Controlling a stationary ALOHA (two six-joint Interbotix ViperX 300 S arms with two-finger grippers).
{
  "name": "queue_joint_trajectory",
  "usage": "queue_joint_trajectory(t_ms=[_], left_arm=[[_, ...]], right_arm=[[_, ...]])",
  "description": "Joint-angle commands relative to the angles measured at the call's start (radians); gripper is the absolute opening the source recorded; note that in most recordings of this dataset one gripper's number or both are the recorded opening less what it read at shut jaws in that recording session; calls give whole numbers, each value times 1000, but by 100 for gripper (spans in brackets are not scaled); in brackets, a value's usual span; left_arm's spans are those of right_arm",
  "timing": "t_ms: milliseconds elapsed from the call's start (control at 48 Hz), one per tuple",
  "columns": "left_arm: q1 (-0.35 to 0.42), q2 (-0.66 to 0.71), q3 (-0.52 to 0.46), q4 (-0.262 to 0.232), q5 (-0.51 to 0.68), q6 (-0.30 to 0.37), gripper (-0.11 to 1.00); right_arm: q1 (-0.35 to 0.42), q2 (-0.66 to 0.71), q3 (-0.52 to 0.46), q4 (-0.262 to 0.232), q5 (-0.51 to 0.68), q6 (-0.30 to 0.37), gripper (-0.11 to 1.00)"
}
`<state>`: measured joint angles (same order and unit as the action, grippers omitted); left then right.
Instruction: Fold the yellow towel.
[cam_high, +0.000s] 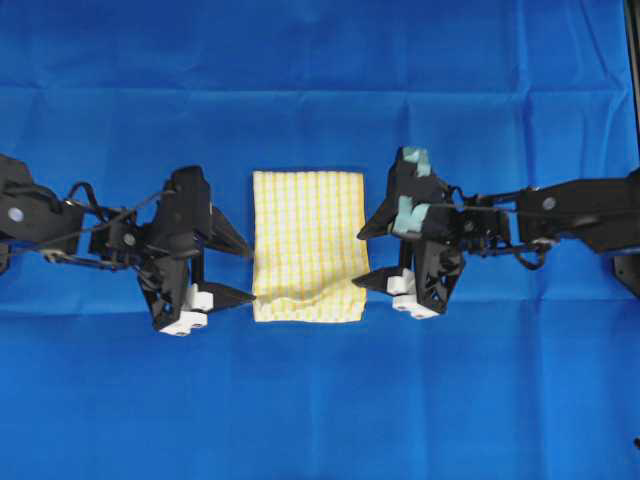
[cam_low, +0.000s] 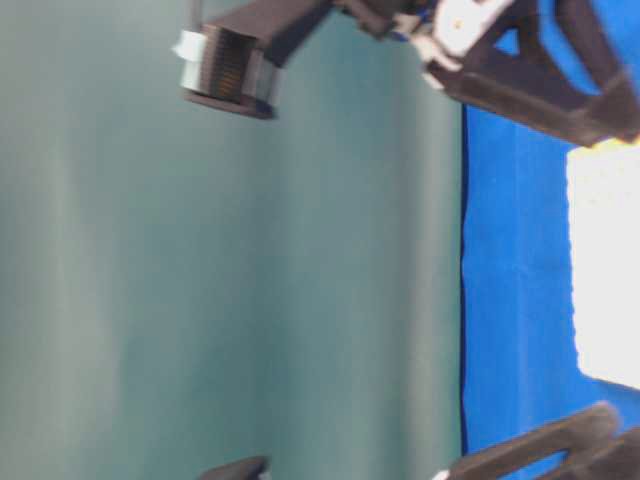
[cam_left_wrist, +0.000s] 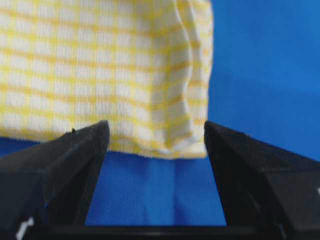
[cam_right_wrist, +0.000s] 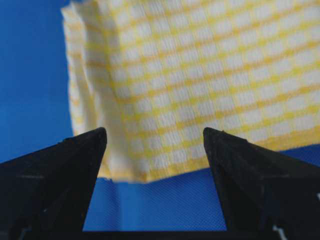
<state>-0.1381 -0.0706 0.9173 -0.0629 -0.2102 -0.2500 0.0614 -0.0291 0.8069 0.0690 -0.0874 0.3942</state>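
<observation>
The yellow towel (cam_high: 307, 245) lay in the middle of the worktop, on the blue table cloth (cam_high: 320, 400). It was folded into a narrow upright rectangle, and its lower edge looked a little wrinkled and thick in layers.

The left gripper (cam_high: 245, 272) stood just beside the left edge of the towel. Its fingers (cam_left_wrist: 75, 150) were wide open and held nothing. In the left wrist view the towel's corner (cam_left_wrist: 175, 145) lay just beyond the tips, in line with the gap between them.

The right gripper (cam_high: 362, 258) stood just beside the right edge of the towel. Its fingers (cam_right_wrist: 235, 150) were also wide open and empty, with the towel's edge (cam_right_wrist: 150, 172) just in front of the tips.

In the table-level view the towel (cam_low: 605, 270) showed only as a bright patch at the right side, too blurred to tell more.
</observation>
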Motion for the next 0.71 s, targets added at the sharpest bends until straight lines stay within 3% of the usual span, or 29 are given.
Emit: queue_joint_trajectory(t_ms=[0, 250, 583, 687], left_arm=[[5, -89, -6, 2, 38, 15, 68], [6, -290, 18, 3, 164, 51, 67], [6, -635, 176, 5, 167, 109, 66], [6, -750, 218, 6, 167, 156, 66]], right_arm=[[5, -78, -6, -17, 18, -3, 76], [5, -273, 6, -120, 135, -2, 76], [-12, -589, 121, -227, 253, -2, 76], [-12, -724, 167, -250, 296, -2, 75]])
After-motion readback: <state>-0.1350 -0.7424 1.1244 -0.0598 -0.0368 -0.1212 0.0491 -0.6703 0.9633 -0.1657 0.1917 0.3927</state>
